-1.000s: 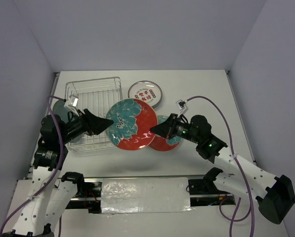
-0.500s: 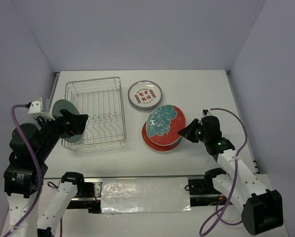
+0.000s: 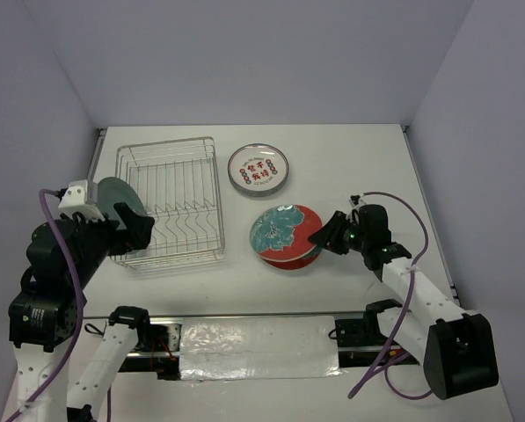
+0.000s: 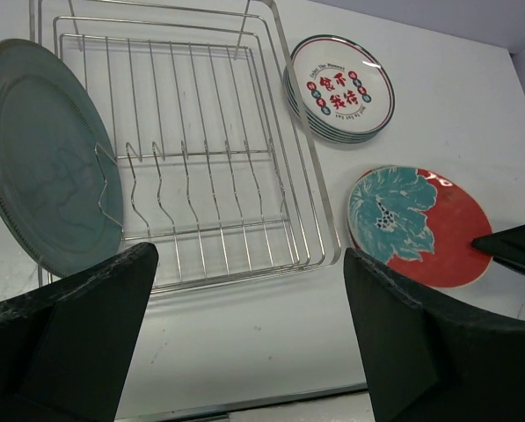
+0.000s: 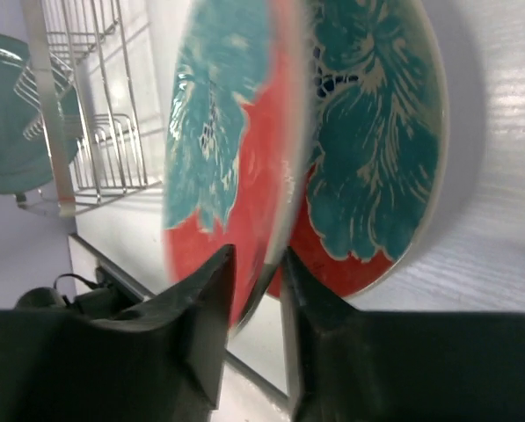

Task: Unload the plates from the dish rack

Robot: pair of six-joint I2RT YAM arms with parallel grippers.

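The left end effector (image 4: 249, 253) is held above the near rim of the dish rack (image 4: 205, 163), its fingers spread wide with nothing between them. One dish rack is seen on the white worktop (image 3: 368, 167). In it, one plain dark teal plate (image 4: 47, 158) is stood on edge at the left end, leaning against the wires. Right of the rack's far corner, one stack of white plates (image 4: 341, 88) is set close to the rim but apart from it. The number in the stack cannot be told. Red and green Chinese characters are printed on the top plate, and a line of smaller print above them cannot be read.

Nearer, two floral plates are counted. The lower floral plate (image 5: 376, 158) lies flat on the worktop. The upper floral plate (image 5: 236, 176) is tilted over it, its right rim between the opening fingers of the right end effector (image 5: 255, 259). Bare worktop is left between this pair and the rack, and walls bound the worktop at left, back and right.
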